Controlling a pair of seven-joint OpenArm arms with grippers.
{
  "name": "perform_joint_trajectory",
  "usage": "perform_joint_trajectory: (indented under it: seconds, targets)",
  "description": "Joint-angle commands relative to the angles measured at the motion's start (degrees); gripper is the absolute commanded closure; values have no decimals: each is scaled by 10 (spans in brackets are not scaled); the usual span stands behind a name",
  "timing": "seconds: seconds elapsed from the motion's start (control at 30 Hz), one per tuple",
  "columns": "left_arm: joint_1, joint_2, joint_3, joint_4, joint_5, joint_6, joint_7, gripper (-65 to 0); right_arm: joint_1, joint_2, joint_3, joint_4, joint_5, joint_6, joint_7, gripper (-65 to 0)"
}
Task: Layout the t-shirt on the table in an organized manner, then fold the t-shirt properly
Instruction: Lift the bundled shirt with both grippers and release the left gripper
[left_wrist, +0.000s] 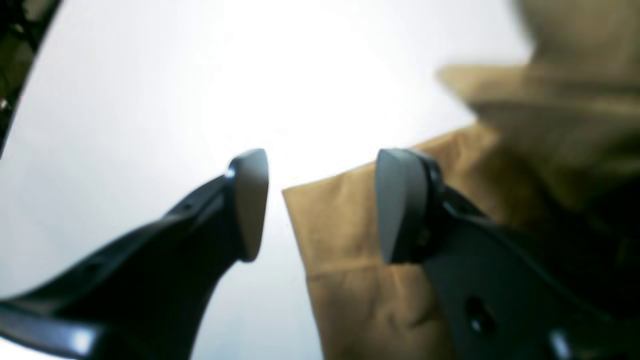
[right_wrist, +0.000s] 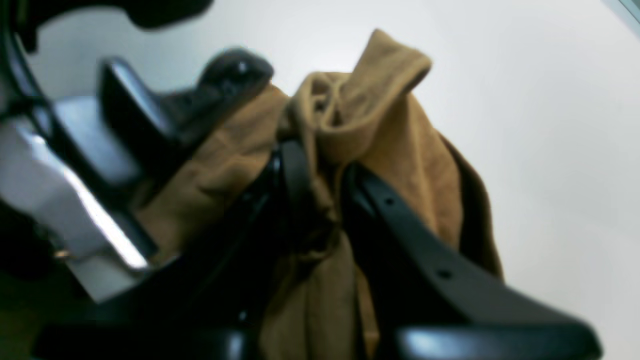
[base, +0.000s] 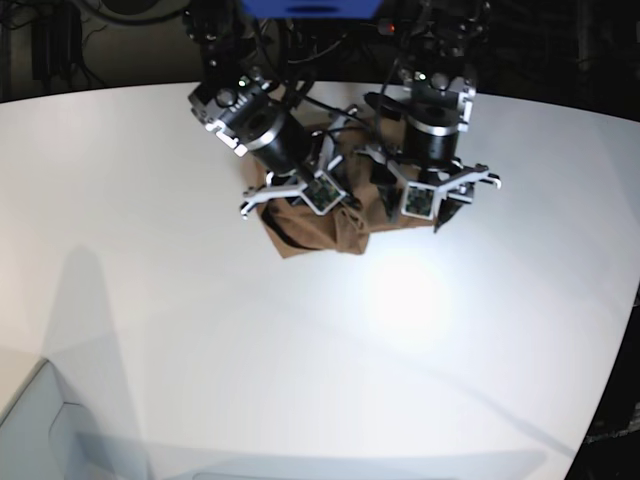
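The tan-brown t-shirt (base: 318, 232) lies bunched in a heap on the white table (base: 200, 330), near its far edge, between the two arms. My right gripper (right_wrist: 325, 175) is shut on a gathered fold of the t-shirt (right_wrist: 380, 125), and cloth hangs down past both fingers. In the base view the right gripper (base: 338, 205) sits over the heap's top. My left gripper (left_wrist: 322, 210) is open, raised over the table (left_wrist: 150, 100), with a hemmed corner of the t-shirt (left_wrist: 350, 280) lying under and between its fingers. In the base view the left gripper (base: 414, 218) stands at the heap's right side.
The table's curved edge (base: 625, 300) runs down the right, with dark floor beyond. A pale box corner (base: 30, 420) shows at the lower left. Cables and arm bases (base: 320, 30) crowd the far edge behind the shirt.
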Motion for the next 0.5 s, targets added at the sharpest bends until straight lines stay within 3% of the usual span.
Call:
perform_joint_trajectory:
  seconds: [0.0,0.1,0.3,0.37,0.47]
  targets:
    - [7,-1,-3,16,6,2,-10,-330,4,-4,-2,10,8,2,15,0]
    - [34,-2,-49,23,6,0,-10,-313,4,-4,-2,12,8,2,15,0]
    - [66,4,-144,11,-4,-2,-16,-117,4,-4,-5,20,8,2,15,0]
    - [60,16,-153,-2,-37,-2,-13,-17,4,-5,-6,22,8,2,15,0]
    - [43,18,-153,-28,-116,-2,-10,-11,4,-8,-19,23,8,2,15,0]
